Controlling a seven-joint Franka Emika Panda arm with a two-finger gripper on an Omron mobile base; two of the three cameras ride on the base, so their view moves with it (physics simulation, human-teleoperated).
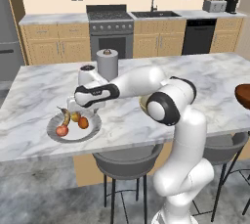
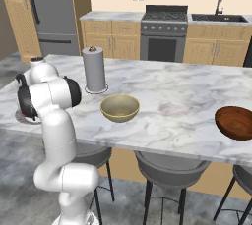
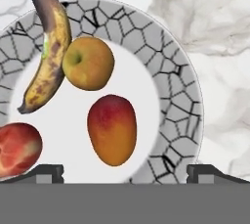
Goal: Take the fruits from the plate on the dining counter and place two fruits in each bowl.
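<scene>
The light-grey plate [image 1: 93, 129] [image 3: 181, 96] lies near the front left edge of the white marble dining counter [image 1: 205, 78]. On it are a spotted banana [image 3: 47, 47] [image 1: 65, 116], a yellow-green fruit [image 3: 88, 63] [image 1: 75, 117], an orange-red fruit [image 3: 112, 129] [image 1: 83, 122] and a red fruit [image 3: 17, 148] [image 1: 61, 130]. My gripper [image 1: 74, 106] [image 3: 126, 173] hangs open just above the plate, its fingertips [image 3: 48, 173] wide apart with the orange-red fruit roughly between them. It holds nothing. The tan bowl [image 2: 119, 107] sits mid-counter and the dark reddish-brown bowl [image 2: 235, 122] at the right end.
A paper towel roll [image 1: 107, 64] [image 2: 94, 69] stands upright behind the plate. Grey stools [image 1: 128, 162] are tucked under the counter's front edge. Wall counters, a stove and a sink [image 1: 155, 13] run along the back.
</scene>
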